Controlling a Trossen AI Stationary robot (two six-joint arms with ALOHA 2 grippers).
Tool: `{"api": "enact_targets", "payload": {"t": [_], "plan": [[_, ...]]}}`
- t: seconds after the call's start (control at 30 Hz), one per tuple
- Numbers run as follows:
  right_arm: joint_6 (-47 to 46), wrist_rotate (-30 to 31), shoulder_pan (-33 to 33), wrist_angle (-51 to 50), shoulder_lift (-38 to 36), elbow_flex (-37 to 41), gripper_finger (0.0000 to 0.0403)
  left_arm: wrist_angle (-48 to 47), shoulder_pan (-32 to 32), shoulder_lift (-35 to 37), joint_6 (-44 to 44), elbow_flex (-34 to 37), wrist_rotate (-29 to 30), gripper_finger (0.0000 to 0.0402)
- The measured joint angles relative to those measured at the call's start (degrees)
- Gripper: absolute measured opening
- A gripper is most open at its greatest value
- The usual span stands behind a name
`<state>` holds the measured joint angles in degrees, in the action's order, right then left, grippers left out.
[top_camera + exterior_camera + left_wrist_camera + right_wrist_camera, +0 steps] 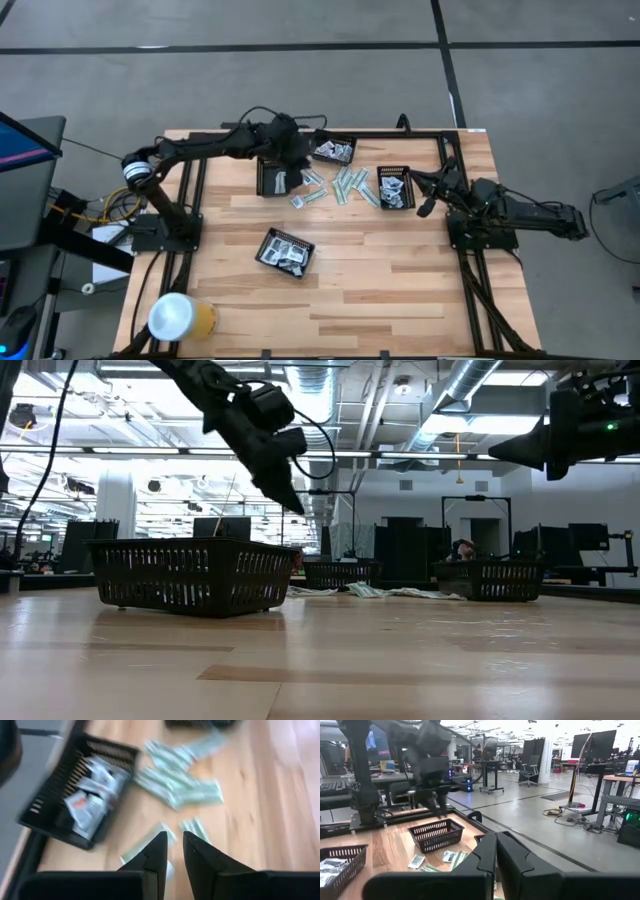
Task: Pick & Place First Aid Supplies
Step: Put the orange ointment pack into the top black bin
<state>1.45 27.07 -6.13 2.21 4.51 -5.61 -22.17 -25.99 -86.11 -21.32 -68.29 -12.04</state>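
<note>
Loose first aid supplies [338,186], pale green-white strips and small white sachets, lie flat on the wooden table between the black mesh trays; they also show in the left wrist view [175,785]. More sachets lie in the far tray [335,150], the right tray [396,187] and the near tray [285,250]. My left gripper [300,168] hangs well above a fourth tray [268,183], slanting down toward the loose pile. Its fingers [160,852] stand a narrow gap apart, with nothing visible between them. My right gripper [424,200] waits shut at the table's right side.
A yellow and white roll [180,318] stands at the table's near left corner. Black frame rails [455,170] run along the table's left, right and far sides. Bare wood [390,280] lies between the near tray and the right edge.
</note>
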Motion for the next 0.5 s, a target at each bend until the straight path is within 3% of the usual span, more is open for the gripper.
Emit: {"api": "enact_targets", "payload": {"t": [0.23, 0.5], "plan": [[0.00, 0.00, 0.00, -0.32, 0.01, 0.00, 0.0008, -10.65, 3.40, 0.64, -9.48, 0.00, 3.04, 0.0065], [0.00, 0.00, 0.00, -0.32, 0.02, 0.00, 0.0008, -11.29, 7.42, 0.25, -15.36, 0.00, 4.03, 0.0104]]}}
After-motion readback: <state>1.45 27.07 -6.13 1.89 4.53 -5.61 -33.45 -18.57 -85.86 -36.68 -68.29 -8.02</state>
